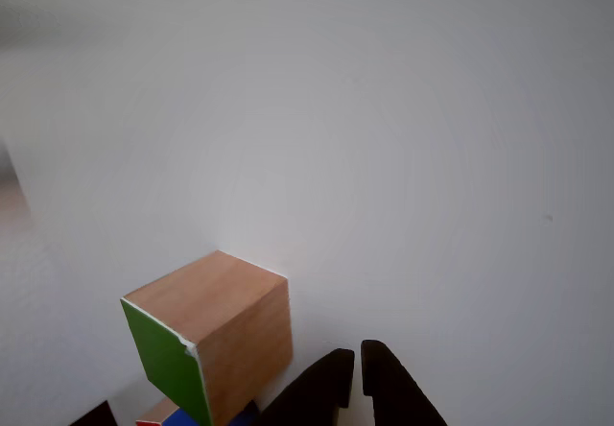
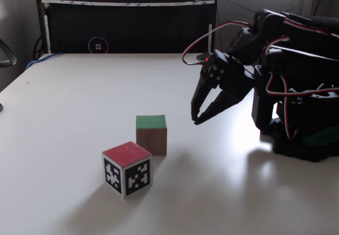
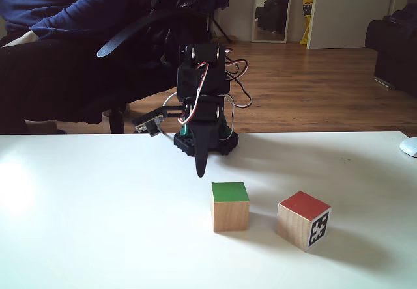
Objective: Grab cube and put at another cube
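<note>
Gripper (image 2: 196, 120): jaws nearly closed, tips almost meeting, holding nothing, raised off table (image 2: 63, 113). Green-topped cube (image 2: 151, 134) sits apart (resting on table) beside red-topped cube (image 2: 127, 169).

The light-wood cube with a green face (image 2: 151, 134) shows bare, matt wood grain on its sides, the green a flat, even paint, chipped white along one edge in the other view (image 1: 206, 335). The wooden cube with a red top (image 2: 127, 169) carries smooth printed black-and-white marker faces. The black two-finger gripper (image 2: 196, 120) looks like matt plastic. The white table (image 2: 79, 102) is smooth, with a soft sheen.
</note>
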